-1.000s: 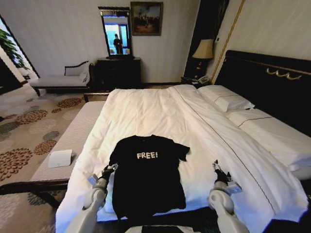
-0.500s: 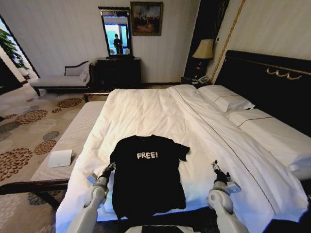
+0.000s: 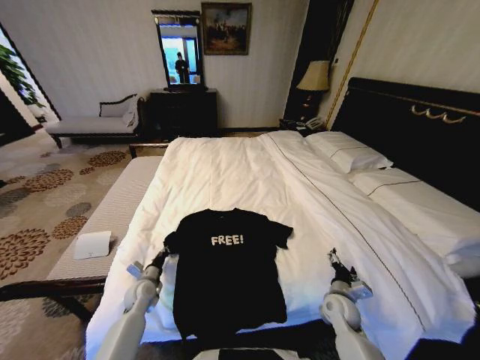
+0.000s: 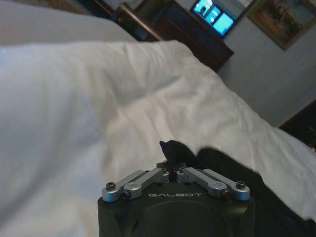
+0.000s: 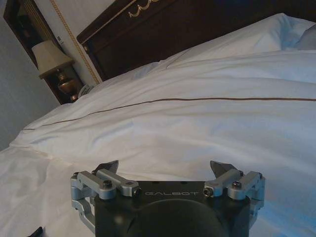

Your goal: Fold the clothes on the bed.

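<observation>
Clothes [image 3: 225, 270]: 1 T-shirt, sleeve pinched by left claw [image 4: 172, 170].

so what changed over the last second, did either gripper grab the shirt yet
The left gripper moved outward to its own left, shut on the T-shirt at its left sleeve edge, dragging that edge out with it. The right gripper stayed open above the duvet, and the rest of the shirt lay unchanged.
</observation>
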